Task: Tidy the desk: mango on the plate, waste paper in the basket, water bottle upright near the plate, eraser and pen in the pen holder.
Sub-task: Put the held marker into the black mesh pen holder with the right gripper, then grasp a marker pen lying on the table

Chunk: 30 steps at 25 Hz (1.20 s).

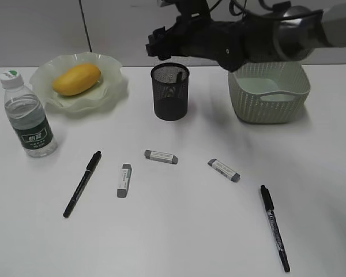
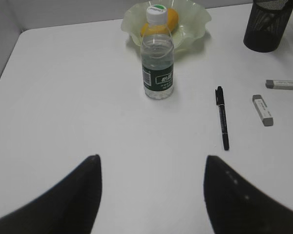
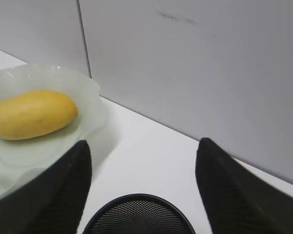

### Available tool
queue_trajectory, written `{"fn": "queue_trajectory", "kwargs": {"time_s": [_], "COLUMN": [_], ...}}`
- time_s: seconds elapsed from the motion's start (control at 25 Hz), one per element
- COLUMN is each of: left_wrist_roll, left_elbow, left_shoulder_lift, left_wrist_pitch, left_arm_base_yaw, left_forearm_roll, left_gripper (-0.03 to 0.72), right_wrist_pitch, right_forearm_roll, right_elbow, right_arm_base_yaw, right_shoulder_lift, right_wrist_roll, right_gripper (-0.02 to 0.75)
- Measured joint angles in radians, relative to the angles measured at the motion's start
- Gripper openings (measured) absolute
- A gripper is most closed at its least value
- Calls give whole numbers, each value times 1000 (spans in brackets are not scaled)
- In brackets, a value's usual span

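The mango (image 1: 76, 79) lies on the pale green plate (image 1: 112, 69). The water bottle (image 1: 27, 118) stands upright just left of the plate. My right gripper (image 1: 155, 49) hovers open and empty above the black mesh pen holder (image 1: 170, 95), which has a dark thin item inside. Two pens (image 1: 82, 183) (image 1: 275, 227) and three erasers (image 1: 124, 180) (image 1: 161, 156) (image 1: 224, 169) lie on the desk. In the right wrist view the jaws (image 3: 144, 146) frame the holder's rim (image 3: 136, 219). My left gripper (image 2: 151, 158) is open over bare desk, short of the bottle (image 2: 157, 63). The waste paper is hidden.
The pale green basket (image 1: 269, 92) stands at the back right, partly under my right arm. A grey wall rises right behind the desk. The left wrist view also shows a pen (image 2: 222, 117) and two erasers (image 2: 262, 110) (image 2: 283, 84).
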Motion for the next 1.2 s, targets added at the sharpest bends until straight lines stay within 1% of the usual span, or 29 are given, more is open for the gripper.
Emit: {"fn": "queue_trajectory", "kwargs": {"time_s": [0.12, 0.24, 0.48, 0.64, 0.92, 0.96, 1.04, 1.2], "left_wrist_roll": [0, 0, 0, 0, 0, 0, 0, 0], "left_elbow": [0, 0, 0, 0, 0, 0, 0, -19], "left_shoulder_lift": [0, 0, 5, 59, 102, 111, 142, 267], "left_wrist_pitch": [-1, -2, -2, -4, -5, -5, -5, -23], "left_arm_base_yaw": [0, 0, 0, 0, 0, 0, 0, 0], "left_forearm_roll": [1, 0, -4, -14, -36, -36, -40, -45], "left_gripper": [498, 498, 498, 498, 498, 498, 498, 498], "right_wrist_pitch": [102, 260, 659, 908, 1332, 1376, 1416, 1419], "right_forearm_roll": [-3, 3, 0, 1, 7, 5, 3, 3], "right_elbow": [0, 0, -1, -1, -1, -1, -1, 33], "right_arm_base_yaw": [4, 7, -18, -76, -219, -240, -277, -342], "right_shoulder_lift": [-74, -162, -336, -397, -479, -495, -533, -635], "right_wrist_roll": [0, -1, -86, -145, -153, -154, -155, -164], "right_gripper": [535, 535, 535, 535, 535, 535, 535, 536]}}
